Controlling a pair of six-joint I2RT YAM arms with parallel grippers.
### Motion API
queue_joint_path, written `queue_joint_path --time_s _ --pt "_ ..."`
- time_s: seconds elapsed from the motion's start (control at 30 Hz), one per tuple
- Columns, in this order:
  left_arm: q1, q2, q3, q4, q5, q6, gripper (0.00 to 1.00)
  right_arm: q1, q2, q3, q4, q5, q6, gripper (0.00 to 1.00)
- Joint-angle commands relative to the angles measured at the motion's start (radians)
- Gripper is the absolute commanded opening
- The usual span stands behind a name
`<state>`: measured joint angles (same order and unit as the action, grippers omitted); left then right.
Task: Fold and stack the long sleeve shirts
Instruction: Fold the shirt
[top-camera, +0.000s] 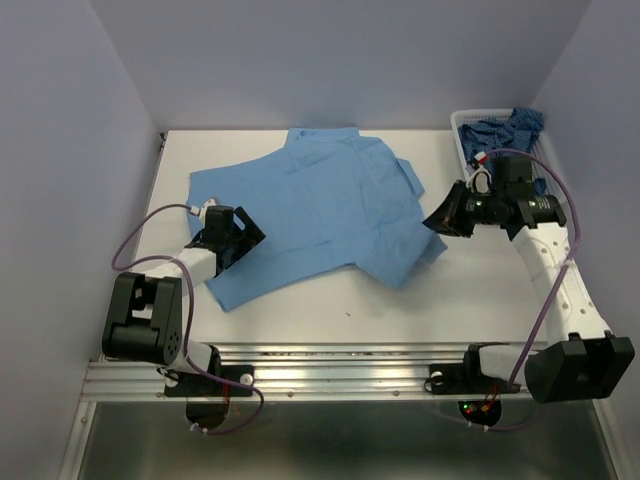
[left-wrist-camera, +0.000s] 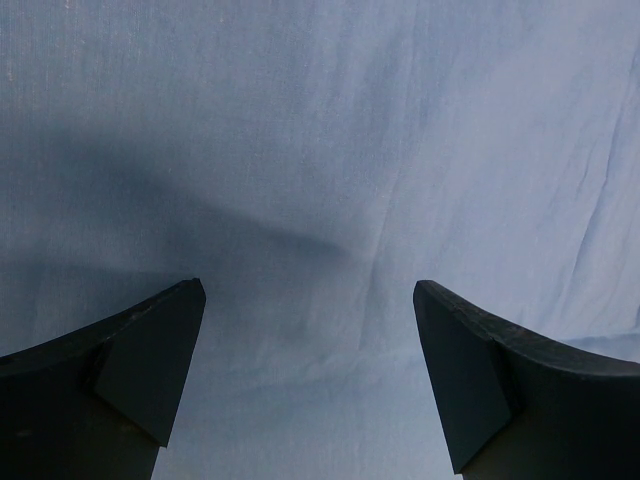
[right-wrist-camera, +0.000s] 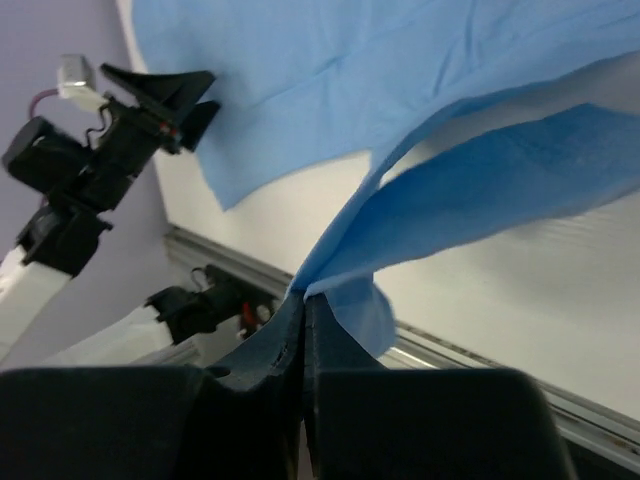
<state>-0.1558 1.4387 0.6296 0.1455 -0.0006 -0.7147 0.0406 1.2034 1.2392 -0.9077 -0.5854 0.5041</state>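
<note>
The plain light blue shirt (top-camera: 320, 205) lies spread on the white table, collar end toward the right. My right gripper (top-camera: 437, 222) is shut on its right edge and lifts that cloth off the table; in the right wrist view the cloth (right-wrist-camera: 480, 170) rises from the pinched jaws (right-wrist-camera: 303, 300). My left gripper (top-camera: 247, 240) is open at the shirt's lower left edge; in the left wrist view the fingers (left-wrist-camera: 150, 360) stand wide apart over the flat cloth (left-wrist-camera: 320, 180). The darker patterned shirt (top-camera: 505, 130) is bundled in the basket.
A white mesh basket (top-camera: 462, 135) stands at the back right corner of the table. Purple walls close in the left, back and right. A metal rail (top-camera: 330, 365) runs along the near edge, by the arm bases.
</note>
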Motion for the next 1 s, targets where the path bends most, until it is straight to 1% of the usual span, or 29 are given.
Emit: queue_joint_path --time_s 0.0,0.03,0.07,0.13,0.17,0.23,0.3,0.33,0.37,0.43,0.5,0.53,0.6,0.63,0.67,0.7,0.73,0.77,0.8,0.83,0.87,0.97 --pt "-0.005 -0.027 -0.019 0.025 -0.022 0.012 0.99 -0.001 0.083 0.060 0.050 -0.217 0.065 0.03" --pt "-0.005 -0.029 -0.018 0.019 -0.029 0.012 0.99 -0.001 0.105 0.062 0.056 -0.164 0.062 0.01" --pt "-0.004 -0.037 -0.016 -0.001 -0.039 0.011 0.99 -0.001 0.139 0.043 0.088 -0.116 0.063 0.01" --pt "-0.005 -0.052 -0.027 -0.006 -0.047 0.000 0.99 -0.001 0.171 0.020 0.159 -0.085 0.073 0.01" --pt "-0.005 -0.064 -0.036 -0.006 -0.048 -0.008 0.99 -0.001 0.209 0.003 0.252 -0.071 0.073 0.01" --pt "-0.005 -0.076 -0.039 -0.011 -0.047 -0.012 0.99 -0.001 0.258 -0.001 0.346 -0.041 0.065 0.01" --pt "-0.005 -0.101 -0.039 -0.029 -0.045 -0.017 0.99 -0.001 0.342 0.040 0.384 0.033 0.021 0.01" --pt "-0.005 -0.113 -0.039 -0.037 -0.045 -0.022 0.99 -0.001 0.369 0.055 0.395 0.065 -0.042 0.04" --pt "-0.007 -0.127 -0.042 -0.049 -0.045 -0.023 0.99 -0.001 0.396 0.075 0.382 0.111 -0.067 0.07" --pt "-0.007 -0.179 -0.044 -0.067 -0.052 -0.025 0.99 -0.001 0.477 0.146 0.366 0.256 -0.132 0.14" --pt "-0.007 -0.233 -0.045 -0.105 -0.062 -0.028 0.99 -0.001 0.528 0.187 0.375 0.329 -0.137 0.14" --pt "-0.007 -0.250 -0.042 -0.124 -0.068 -0.029 0.99 -0.001 0.576 0.215 0.391 0.326 -0.142 0.13" --pt "-0.007 -0.287 -0.036 -0.200 -0.079 -0.029 0.99 -0.001 0.619 0.244 0.424 0.293 -0.133 0.13" --pt "-0.007 -0.322 -0.030 -0.227 -0.100 -0.031 0.99 -0.001 0.639 0.256 0.438 0.256 -0.137 0.14" --pt "-0.007 -0.339 -0.028 -0.283 -0.111 -0.041 0.99 -0.001 0.672 0.288 0.428 0.254 -0.136 0.16" --pt "-0.005 -0.375 -0.028 -0.317 -0.140 -0.054 0.99 -0.001 0.679 0.302 0.425 0.251 -0.144 0.20" --pt "-0.007 -0.394 -0.028 -0.348 -0.157 -0.072 0.99 -0.001 0.679 0.309 0.417 0.260 -0.166 0.35" --pt "-0.005 -0.411 -0.028 -0.418 -0.173 -0.090 0.99 -0.001 0.647 0.287 0.420 0.275 -0.176 0.41" --pt "-0.007 -0.443 -0.036 -0.460 -0.203 -0.148 0.99 -0.001 0.619 0.264 0.429 0.315 -0.194 0.69" --pt "-0.007 -0.458 -0.042 -0.493 -0.211 -0.184 0.99 -0.001 0.589 0.237 0.441 0.338 -0.194 0.99" --pt "-0.007 -0.484 -0.051 -0.550 -0.217 -0.218 0.99 -0.001 0.555 0.167 0.467 0.363 -0.190 1.00" --pt "-0.005 -0.523 -0.102 -0.598 -0.217 -0.342 0.99 -0.001 0.405 0.044 0.506 0.412 -0.128 1.00"
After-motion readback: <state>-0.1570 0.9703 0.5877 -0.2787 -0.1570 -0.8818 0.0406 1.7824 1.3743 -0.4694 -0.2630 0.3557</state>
